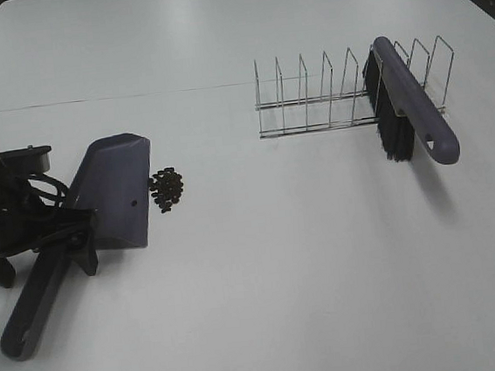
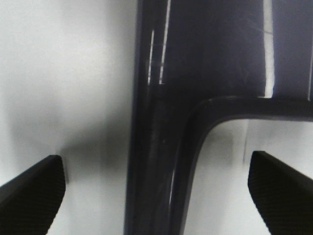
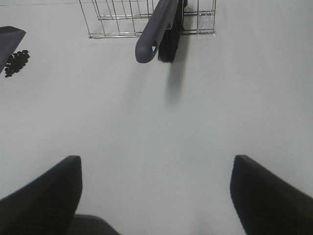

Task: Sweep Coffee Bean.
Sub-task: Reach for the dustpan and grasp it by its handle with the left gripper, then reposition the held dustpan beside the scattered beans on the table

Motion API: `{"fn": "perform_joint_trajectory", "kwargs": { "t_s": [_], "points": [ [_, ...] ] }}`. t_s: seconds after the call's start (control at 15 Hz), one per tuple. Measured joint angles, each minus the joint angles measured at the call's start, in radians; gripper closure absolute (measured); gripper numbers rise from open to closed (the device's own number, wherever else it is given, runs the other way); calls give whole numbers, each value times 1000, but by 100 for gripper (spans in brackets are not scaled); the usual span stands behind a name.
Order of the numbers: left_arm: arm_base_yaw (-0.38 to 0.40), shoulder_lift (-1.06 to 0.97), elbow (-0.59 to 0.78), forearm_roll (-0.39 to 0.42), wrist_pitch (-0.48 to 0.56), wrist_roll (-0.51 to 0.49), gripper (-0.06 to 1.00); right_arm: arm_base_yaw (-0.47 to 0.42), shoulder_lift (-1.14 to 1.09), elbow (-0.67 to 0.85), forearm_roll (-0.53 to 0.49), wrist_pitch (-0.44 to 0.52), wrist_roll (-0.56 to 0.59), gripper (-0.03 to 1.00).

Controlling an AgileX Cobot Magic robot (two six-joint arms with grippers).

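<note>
The purple dustpan [image 1: 115,191] lies flat at the left of the table, its handle pointing to the front left. A small pile of coffee beans [image 1: 166,189] lies right at its blade edge. My left gripper [image 1: 69,242] is open and straddles the dustpan handle [image 2: 156,147], with table showing between each finger [image 2: 32,196] and the handle. The purple brush [image 1: 411,108] with black bristles stands in the wire rack [image 1: 326,94] at the back right. My right gripper [image 3: 156,196] is open and empty above bare table, well short of the brush [image 3: 156,29]; it is out of the exterior high view.
The rack [image 3: 112,19] has several empty slots to the left of the brush. The beans [image 3: 15,61] and a corner of the dustpan [image 3: 7,36] show at the edge of the right wrist view. A thin seam [image 1: 134,96] crosses the white table.
</note>
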Motion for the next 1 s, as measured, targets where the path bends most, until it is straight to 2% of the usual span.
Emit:
{"fn": "perform_joint_trajectory", "kwargs": {
  "t_s": [0.2, 0.4, 0.6, 1.0],
  "points": [
    [-23, 40, -18, 35, 24, -18, 5, 0, 0, 0, 0, 0, 0, 21],
    [-23, 45, -20, 57, 29, -24, 21, 0, 0, 0, 0, 0, 0, 21],
    [-23, 45, -20, 47, 27, -25, 65, 0, 0, 0, 0, 0, 0, 21],
    [-23, 45, -22, 53, 37, -25, 63, 0, 0, 0, 4, 0, 1, 21]
  ]
}}
